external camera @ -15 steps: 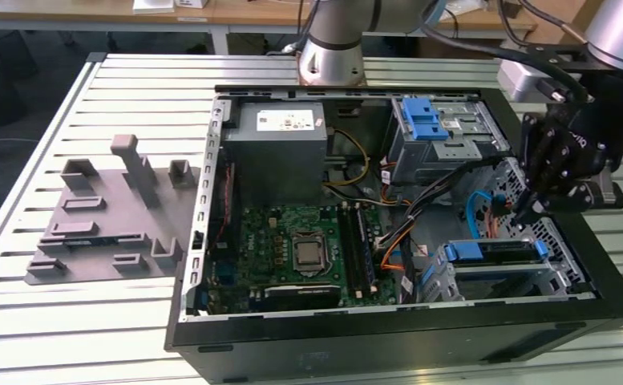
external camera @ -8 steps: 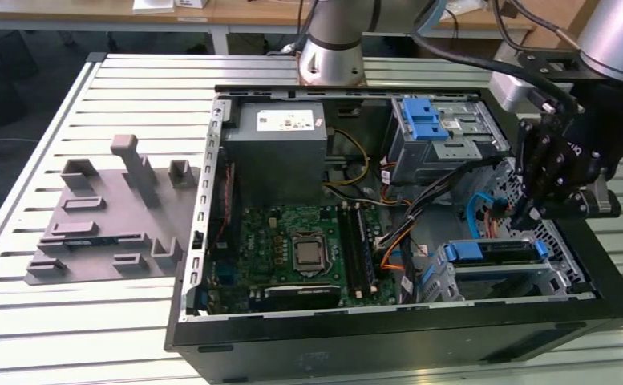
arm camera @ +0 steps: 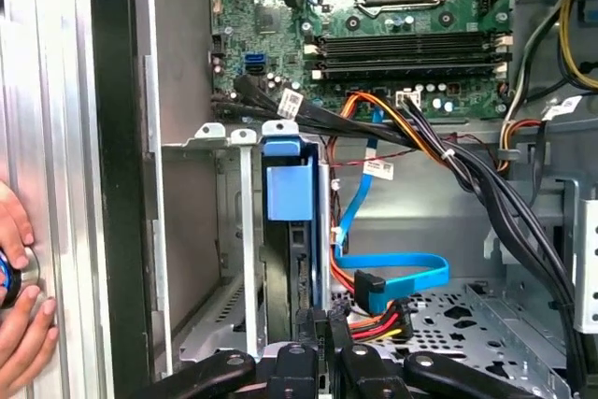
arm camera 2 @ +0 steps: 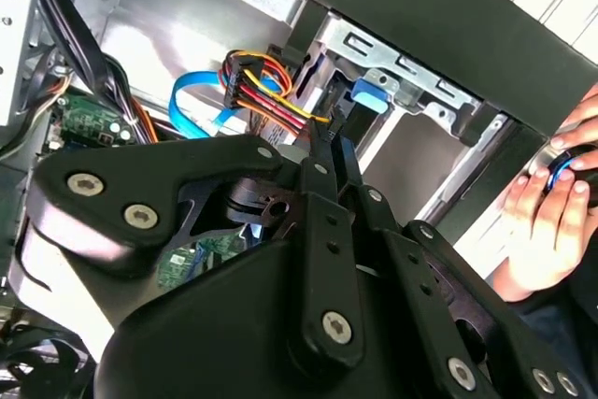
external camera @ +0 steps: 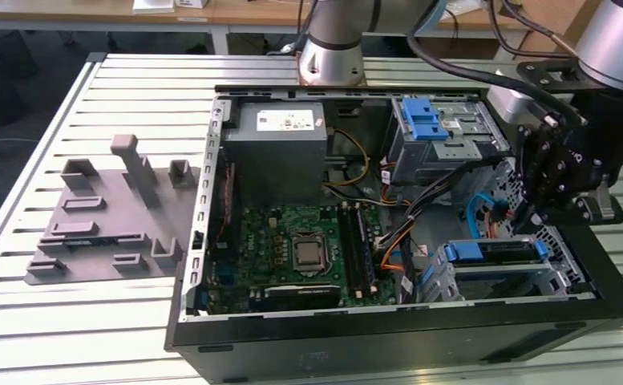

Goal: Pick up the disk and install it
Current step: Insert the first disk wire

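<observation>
The disk sits in the lower drive bay at the front right corner of the open computer case, its blue carrier frame facing up. In the first wrist view the disk stands edge-on in the metal bay, blue frame on top. My gripper hangs just above and beside that bay on the exterior view's right. Its two black fingers are closed on the red and yellow power cable, and they point at the disk's blue handle. In the first wrist view the gripper is close to the disk's dark edge.
The case holds a grey power supply box, a blue-latched upper drive cage, the motherboard and loose cables. A grey fixture lies on the slatted table. A person's hand rests outside the case wall.
</observation>
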`<state>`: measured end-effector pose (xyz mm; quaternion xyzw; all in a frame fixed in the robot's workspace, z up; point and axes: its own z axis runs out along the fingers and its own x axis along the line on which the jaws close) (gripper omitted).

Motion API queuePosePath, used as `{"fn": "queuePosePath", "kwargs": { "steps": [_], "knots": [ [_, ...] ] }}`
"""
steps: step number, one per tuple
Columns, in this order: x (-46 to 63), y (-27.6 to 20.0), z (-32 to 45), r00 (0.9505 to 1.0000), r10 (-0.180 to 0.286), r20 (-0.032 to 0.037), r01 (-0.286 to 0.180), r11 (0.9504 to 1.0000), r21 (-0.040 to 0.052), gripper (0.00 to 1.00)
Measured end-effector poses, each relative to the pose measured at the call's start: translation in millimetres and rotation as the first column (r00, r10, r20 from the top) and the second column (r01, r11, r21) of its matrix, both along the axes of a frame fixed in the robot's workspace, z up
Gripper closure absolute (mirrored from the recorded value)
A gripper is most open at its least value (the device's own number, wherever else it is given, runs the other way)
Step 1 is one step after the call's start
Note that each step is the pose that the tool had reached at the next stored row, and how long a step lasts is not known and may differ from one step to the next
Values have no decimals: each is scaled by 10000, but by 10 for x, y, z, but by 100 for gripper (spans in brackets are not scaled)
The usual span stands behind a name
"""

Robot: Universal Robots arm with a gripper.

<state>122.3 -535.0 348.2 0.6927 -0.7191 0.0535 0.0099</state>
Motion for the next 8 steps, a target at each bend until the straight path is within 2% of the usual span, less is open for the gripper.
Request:
{"fn": "queuePosePath", "kwargs": {
  "steps": [4, 8],
  "knots": [
    [-35, -30, -10, 10000, 79, 46, -79, 10000, 11, 84],
    [-48, -34, -25, 9997, 252, 56, -252, 9997, 12, 84]
  ]
}}
